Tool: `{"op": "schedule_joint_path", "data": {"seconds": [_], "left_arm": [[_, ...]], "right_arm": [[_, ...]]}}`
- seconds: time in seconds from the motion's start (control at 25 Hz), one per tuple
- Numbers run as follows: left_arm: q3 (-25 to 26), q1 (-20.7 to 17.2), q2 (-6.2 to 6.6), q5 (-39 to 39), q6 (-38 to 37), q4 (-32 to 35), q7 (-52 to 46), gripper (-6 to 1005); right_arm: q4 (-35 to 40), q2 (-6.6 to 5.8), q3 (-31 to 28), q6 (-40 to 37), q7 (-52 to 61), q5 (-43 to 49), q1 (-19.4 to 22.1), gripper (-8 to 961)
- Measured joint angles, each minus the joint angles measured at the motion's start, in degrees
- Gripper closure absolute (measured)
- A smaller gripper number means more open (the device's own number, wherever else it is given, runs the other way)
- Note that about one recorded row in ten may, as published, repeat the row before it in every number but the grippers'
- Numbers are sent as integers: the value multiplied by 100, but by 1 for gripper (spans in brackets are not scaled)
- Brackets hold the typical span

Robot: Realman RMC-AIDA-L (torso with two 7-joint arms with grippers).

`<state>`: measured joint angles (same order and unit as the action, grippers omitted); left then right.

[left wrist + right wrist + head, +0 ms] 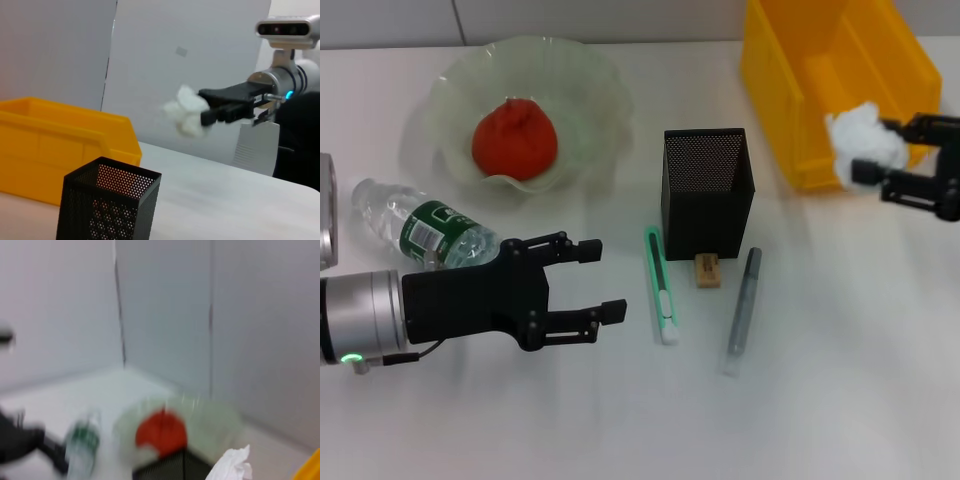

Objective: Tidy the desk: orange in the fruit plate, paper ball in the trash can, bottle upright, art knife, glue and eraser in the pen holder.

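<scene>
White paper ball (863, 140) pinched in right gripper (880, 163) jaws over trash can (800, 120) rim, right of frame; next release; left gripper (602, 280) jaws wide, idle.

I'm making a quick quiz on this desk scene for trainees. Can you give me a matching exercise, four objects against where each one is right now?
Things:
1. orange
2. paper ball
3. bottle
4. eraser

Places:
A. lying on its side on the desk, beside the left gripper
B. held in the right gripper at the rim of the trash can
C. in the fruit plate
D. on the desk in front of the pen holder

Pairs: 1-C, 2-B, 3-A, 4-D
</scene>
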<state>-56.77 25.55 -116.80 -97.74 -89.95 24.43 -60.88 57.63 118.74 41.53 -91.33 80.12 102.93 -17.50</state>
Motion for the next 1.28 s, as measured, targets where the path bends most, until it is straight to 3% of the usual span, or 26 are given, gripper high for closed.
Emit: {"op": "schedule_joint_path", "data": {"seconds": [0.16, 0.32, 0.52, 0.56, 0.76, 1.04, 1.28], "left_arm": [[-1, 4, 8, 0, -8, 5, -47, 209], [-1, 3, 17, 0, -21, 11, -65, 210], [-1, -3, 18, 0, -58, 19, -44, 210], [-1, -11, 16, 0, -67, 25, -26, 210], [-1, -34, -12, 0, -67, 73, -14, 211], [-1, -42, -24, 0, -67, 74, -7, 211], [-1, -50, -34, 0, -67, 73, -5, 212]], "right_arm": [[-665, -51, -445, -200, -491, -315, -85, 380], [-836, -67, -602, -63, -609, -324, -210, 380], [-940, -41, -655, 712, -741, -299, -496, 380], [-1035, -34, -640, 1214, -756, -283, -653, 380], [-1273, -7, -625, 2217, -841, -200, -1032, 380], [-1669, -54, -620, 2590, -925, -61, -1375, 326], [-1556, 24, -634, 2623, -1029, -93, -1363, 279]]}}
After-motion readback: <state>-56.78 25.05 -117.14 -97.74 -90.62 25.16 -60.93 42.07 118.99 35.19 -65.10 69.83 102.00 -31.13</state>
